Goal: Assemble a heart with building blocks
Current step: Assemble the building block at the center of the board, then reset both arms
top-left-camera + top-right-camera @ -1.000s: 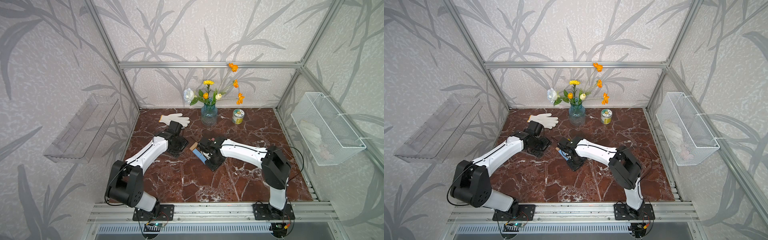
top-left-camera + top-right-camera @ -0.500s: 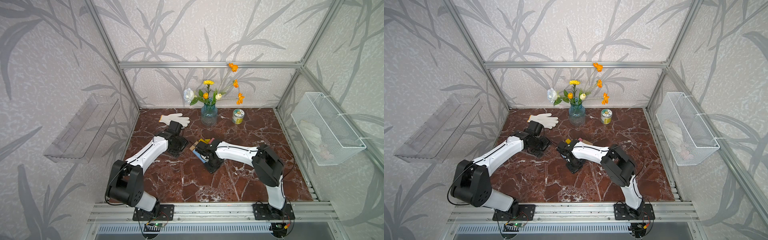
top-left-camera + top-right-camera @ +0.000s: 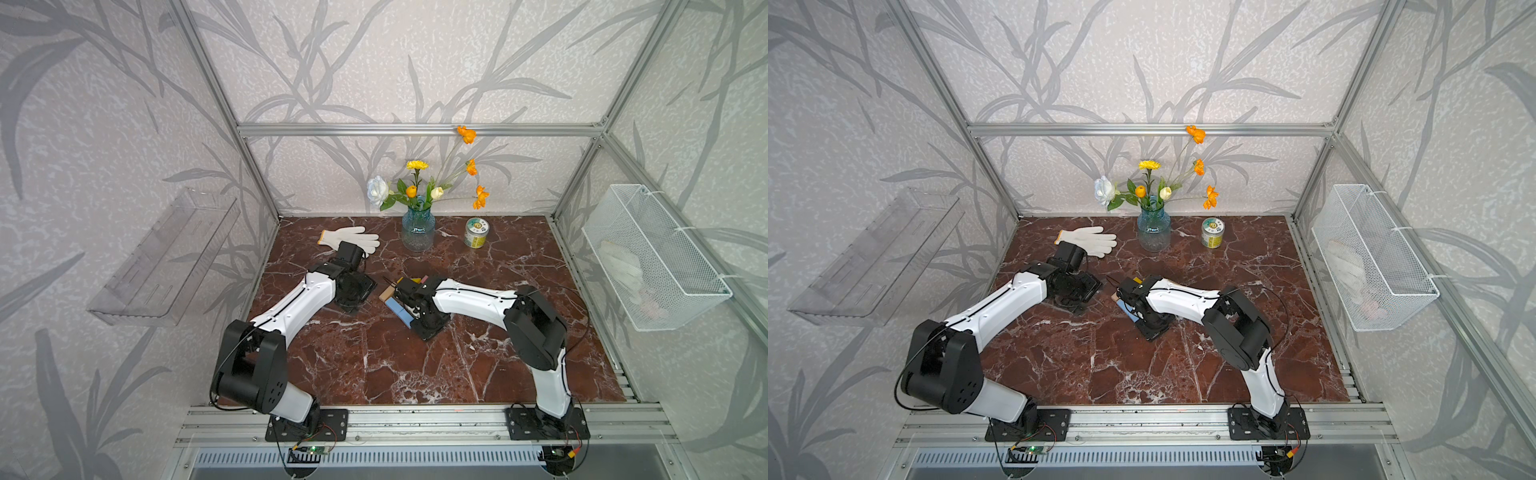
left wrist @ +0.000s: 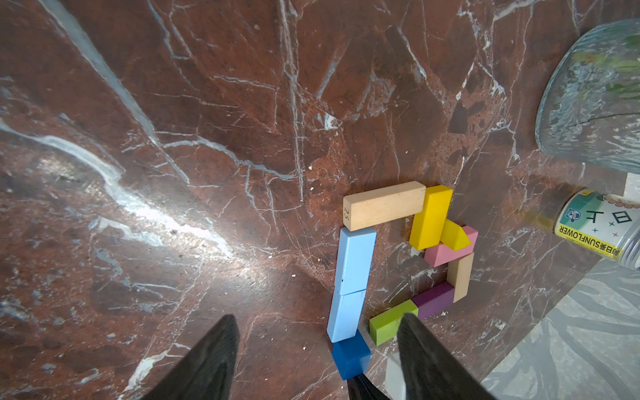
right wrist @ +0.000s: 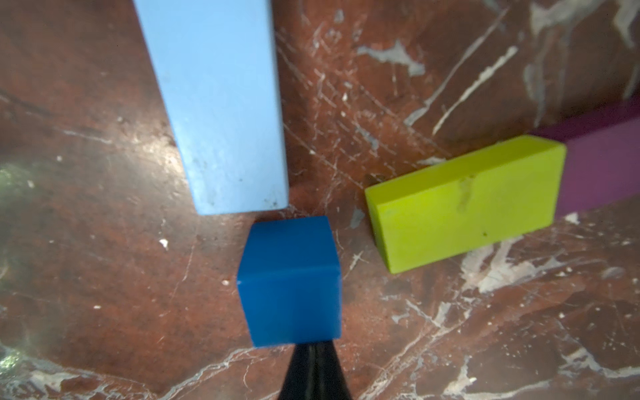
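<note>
On the near part of the marble table [image 3: 415, 365], in front of the vase [image 3: 417, 232], the right claw [image 5: 313, 348] is closed tight with nothing between its jaws. Its joined black tip presses against the near face of the dark blue block [image 5: 289, 280]. That block sits just beside the end of a light blue block [image 5: 221, 104], almost corner to corner. A strip of bare table separates it from the lime block [image 5: 464, 204].

The left claw [image 4: 317, 317] is in front of the vase and to its left, with its jaws partly apart and empty. In the left wrist view one finger [image 4: 419, 346] crosses the end of the lime block; whether it touches cannot be told.

Closer to the vase, the heart [image 3: 397, 309] lies flat as an outline. A second light blue block [image 4: 356, 263] continues the first. Then come a tan block [image 4: 384, 206] and a yellow block [image 4: 431, 216]. A small yellow wedge [image 4: 453, 235] is tucked against a pink block [image 4: 446, 254]. Another tan block [image 4: 460, 277] and a purple block [image 4: 433, 299] lead to the lime one.

Farthest back, a white glove [image 3: 351, 241] lies left of the vase and a small can [image 3: 476, 232] stands to its right.
</note>
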{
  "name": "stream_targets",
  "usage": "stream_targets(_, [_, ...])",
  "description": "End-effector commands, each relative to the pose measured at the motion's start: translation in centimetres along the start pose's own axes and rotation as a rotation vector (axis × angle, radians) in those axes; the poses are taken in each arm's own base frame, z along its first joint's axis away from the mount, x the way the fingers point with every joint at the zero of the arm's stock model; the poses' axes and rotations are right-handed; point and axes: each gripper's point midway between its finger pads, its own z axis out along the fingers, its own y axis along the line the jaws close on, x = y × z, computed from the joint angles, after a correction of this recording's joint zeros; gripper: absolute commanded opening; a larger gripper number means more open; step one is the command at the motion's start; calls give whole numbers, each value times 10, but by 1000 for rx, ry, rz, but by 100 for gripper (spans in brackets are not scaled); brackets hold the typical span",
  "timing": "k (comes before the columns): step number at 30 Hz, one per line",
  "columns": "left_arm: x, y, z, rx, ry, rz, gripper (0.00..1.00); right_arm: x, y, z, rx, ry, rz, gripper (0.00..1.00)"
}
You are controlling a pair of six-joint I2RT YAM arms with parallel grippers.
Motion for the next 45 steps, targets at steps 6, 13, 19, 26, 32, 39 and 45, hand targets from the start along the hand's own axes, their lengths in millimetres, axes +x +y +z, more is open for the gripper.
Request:
stream_targets(6, [-1, 6, -7, -8, -8, -3, 73, -11, -6, -3, 24, -14, 16, 0])
stream_targets(13, [-1, 6, -7, -5, -7, -4, 74, -8, -10, -5, 36, -12, 25, 0])
stream_targets(19, [-2, 3, -10, 11, -13, 10, 74, 0, -21, -22, 75, -50, 56, 0])
stream_targets(26, [-21, -28, -43, 108, -113, 166, 74, -9, -45, -108, 106, -308, 125, 13])
stream_targets(32, [-83, -49, -143, 92, -551, 396, 77, -7, -93, -209, 66, -762, 276, 99])
stream_targets(39, [-136, 17, -212, -134, -1195, 506, 100, 52, -197, -220, 406, -928, 503, 99])
stream_targets(45, [-142, 87, -148, -184, -1160, 513, 100, 90, -260, -114, 487, -821, 632, 99])
